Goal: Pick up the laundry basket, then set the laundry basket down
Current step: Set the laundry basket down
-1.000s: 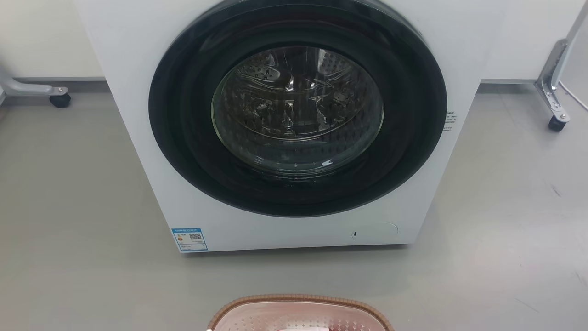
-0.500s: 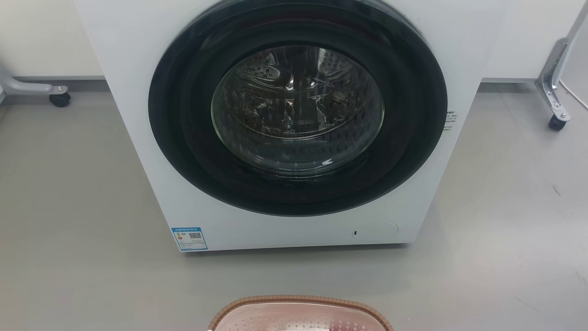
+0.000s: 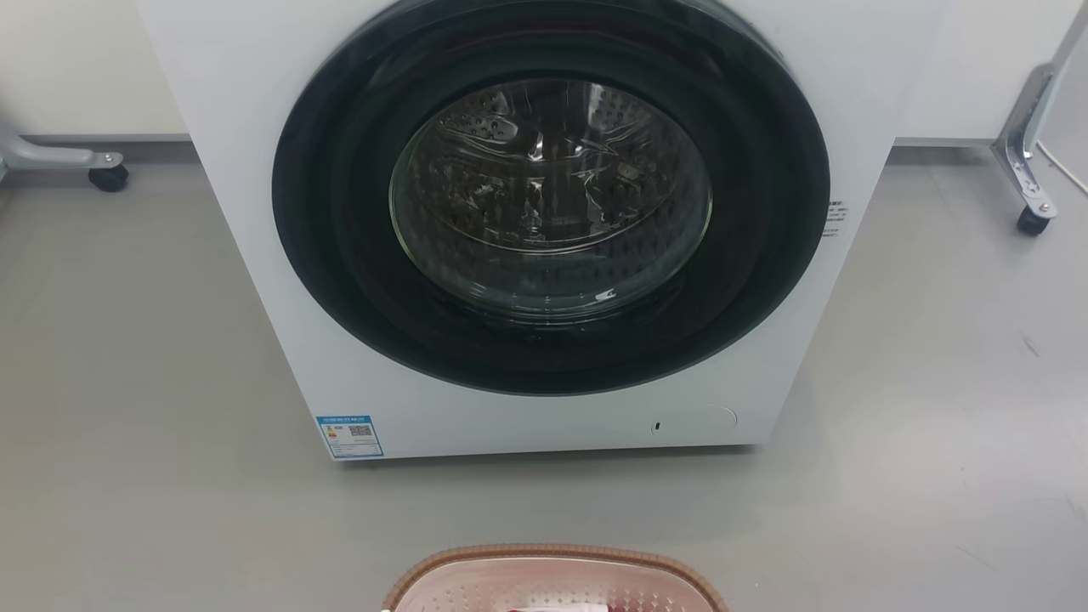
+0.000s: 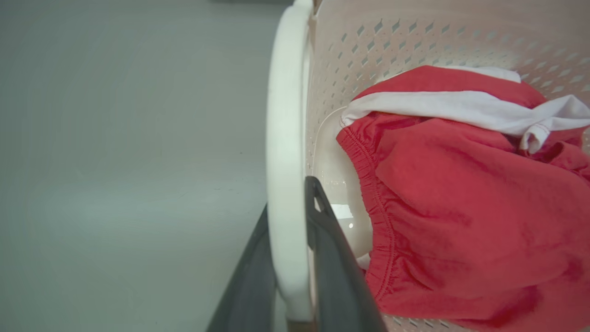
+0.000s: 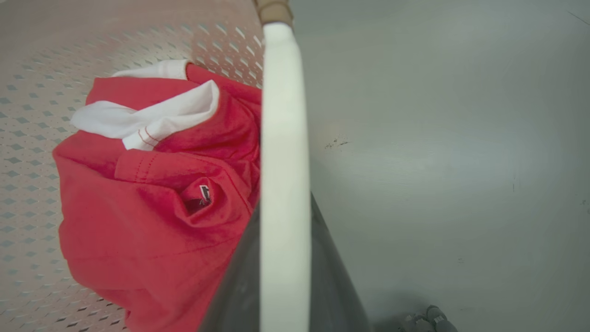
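- The basket [image 3: 552,568] is showing at the bottom centre of the head view, in front of the washer [image 3: 544,425]. I cannot tell whether it is resting on the grey floor [image 3: 127,382] or hanging just above it.
- The left gripper [image 4: 288,240] is clamping one white handle [image 4: 286,138] and the right gripper [image 5: 285,216] is clamping the other, so the grasp looks done. Only setting down is remaining.
- The walls are showing as smooth, perforated pink plastic, with a brown woven-look rim and rounded, glossy handles.
- Soft red cloth [image 4: 461,207] and a white piece [image 4: 461,106] are lying crumpled inside.
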Robot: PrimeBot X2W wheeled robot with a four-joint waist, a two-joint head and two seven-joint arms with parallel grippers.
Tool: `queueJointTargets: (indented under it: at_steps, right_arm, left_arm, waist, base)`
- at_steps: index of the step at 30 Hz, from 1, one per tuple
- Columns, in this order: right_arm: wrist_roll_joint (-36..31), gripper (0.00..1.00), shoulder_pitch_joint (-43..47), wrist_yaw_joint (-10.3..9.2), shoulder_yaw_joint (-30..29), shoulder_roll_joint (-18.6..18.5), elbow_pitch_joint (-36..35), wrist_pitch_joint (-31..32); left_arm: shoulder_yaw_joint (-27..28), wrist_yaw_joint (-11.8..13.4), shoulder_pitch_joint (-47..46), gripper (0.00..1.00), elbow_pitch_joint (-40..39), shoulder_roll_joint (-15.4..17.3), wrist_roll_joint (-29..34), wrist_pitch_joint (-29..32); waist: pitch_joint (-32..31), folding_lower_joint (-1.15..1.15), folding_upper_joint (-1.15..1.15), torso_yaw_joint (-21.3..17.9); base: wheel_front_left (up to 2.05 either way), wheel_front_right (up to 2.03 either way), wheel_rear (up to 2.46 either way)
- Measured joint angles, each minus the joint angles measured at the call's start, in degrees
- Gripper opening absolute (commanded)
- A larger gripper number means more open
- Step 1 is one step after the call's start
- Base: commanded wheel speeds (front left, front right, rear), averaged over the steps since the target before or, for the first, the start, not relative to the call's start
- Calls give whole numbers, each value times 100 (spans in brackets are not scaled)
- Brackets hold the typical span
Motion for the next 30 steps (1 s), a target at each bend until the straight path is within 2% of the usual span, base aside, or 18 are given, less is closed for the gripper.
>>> queueJointTargets:
  at_steps: [16,30]
  right_arm:
    - [99,0,-451,0,62,-2,76,-113]
    - [-11,0,-1928,9,-134,13,397,-403]
  left_arm:
    - [-5,29,-295,0,-44,15,-21,-57]
    - [52,130,-1491,0,-318,112,10,-267]
  waist:
    - [498,0,1,-26]
    - [1433,1,1,-8]
  base:
    - [0,0,0]
    - [0,0,0]
